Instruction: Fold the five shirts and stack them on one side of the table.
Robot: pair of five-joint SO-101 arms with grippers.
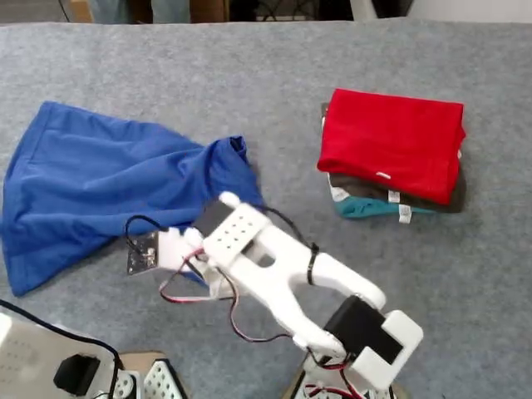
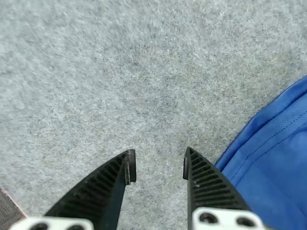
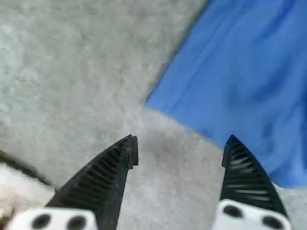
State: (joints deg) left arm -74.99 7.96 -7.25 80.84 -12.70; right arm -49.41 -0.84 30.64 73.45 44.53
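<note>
High view: we see the blue shirt (image 1: 91,183) lying unfolded on the left of the grey tabletop (image 1: 274,66), well apart from the stack of folded shirts (image 1: 391,141), red on top, at the right. The right gripper (image 3: 182,143) hangs, jaws apart, over the blue shirt's edge; the left gripper (image 2: 159,153), likewise apart, over tabletop beside the shirt
</note>
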